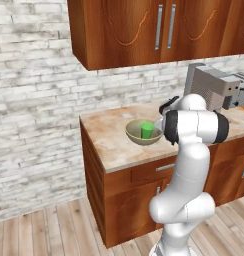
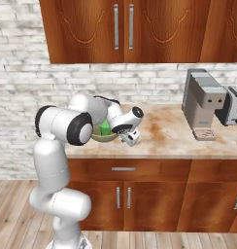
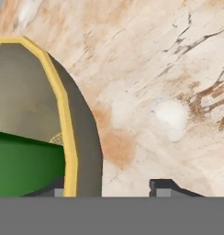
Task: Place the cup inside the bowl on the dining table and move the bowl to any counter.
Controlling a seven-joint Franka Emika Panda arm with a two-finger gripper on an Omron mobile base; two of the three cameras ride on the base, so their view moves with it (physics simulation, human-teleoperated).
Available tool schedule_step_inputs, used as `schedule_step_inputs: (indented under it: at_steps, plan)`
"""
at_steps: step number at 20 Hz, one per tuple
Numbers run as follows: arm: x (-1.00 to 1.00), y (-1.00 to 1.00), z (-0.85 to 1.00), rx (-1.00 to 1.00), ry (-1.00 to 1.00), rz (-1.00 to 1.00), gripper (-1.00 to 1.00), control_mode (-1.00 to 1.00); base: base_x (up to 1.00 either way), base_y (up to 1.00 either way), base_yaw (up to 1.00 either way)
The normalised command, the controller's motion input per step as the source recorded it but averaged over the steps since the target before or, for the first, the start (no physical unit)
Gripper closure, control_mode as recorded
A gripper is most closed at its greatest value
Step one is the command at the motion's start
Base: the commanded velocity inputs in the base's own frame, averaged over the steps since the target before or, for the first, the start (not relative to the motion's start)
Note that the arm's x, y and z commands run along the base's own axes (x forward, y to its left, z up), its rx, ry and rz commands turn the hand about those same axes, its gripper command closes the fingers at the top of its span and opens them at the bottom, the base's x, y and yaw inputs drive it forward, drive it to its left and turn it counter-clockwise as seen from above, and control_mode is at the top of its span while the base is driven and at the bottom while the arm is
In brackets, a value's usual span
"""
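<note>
Bowl (image 1: pixel 144 133) sits on the counter (image 1: pixel 111 145) near its left end, roughly midway between front edge and wall. Cup (image 1: pixel 147 130) stands upright inside it, nothing else in there. Claw (image 2: pixel 130 137) is low at the bowl's right side: in the hand view the yellow rim runs between the two tips, one tip inside, one outside, spread with a clear gap to the wall, pinching nothing. Looks like delivery's done; next move is likely straight up and off the rim
</note>
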Motion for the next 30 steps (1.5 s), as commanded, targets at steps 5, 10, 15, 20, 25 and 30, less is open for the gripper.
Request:
schedule_step_inputs:
  at_steps: [5,10,15,20,25,30]
  plan:
    - [-0.03,-0.05,0.17,0.00,-0.02,-0.03,-1.00,-1.00,0.00,0.00,0.00]
    - [-0.16,-0.01,0.11,0.00,-0.02,0.00,-1.00,-1.00,0.00,0.00,0.00]
    - [-0.49,-0.01,0.07,0.00,0.00,0.00,-1.00,-1.00,0.00,0.00,0.00]
    - [-0.52,-0.03,0.17,0.00,0.00,0.00,-1.00,-1.00,0.00,0.00,0.00]
    - [-0.34,0.00,0.26,-0.01,0.00,0.01,-1.00,-1.00,0.00,0.00,0.00]
    - [-0.55,-0.03,0.18,0.00,0.00,0.03,-1.00,-1.00,0.00,0.00,0.00]
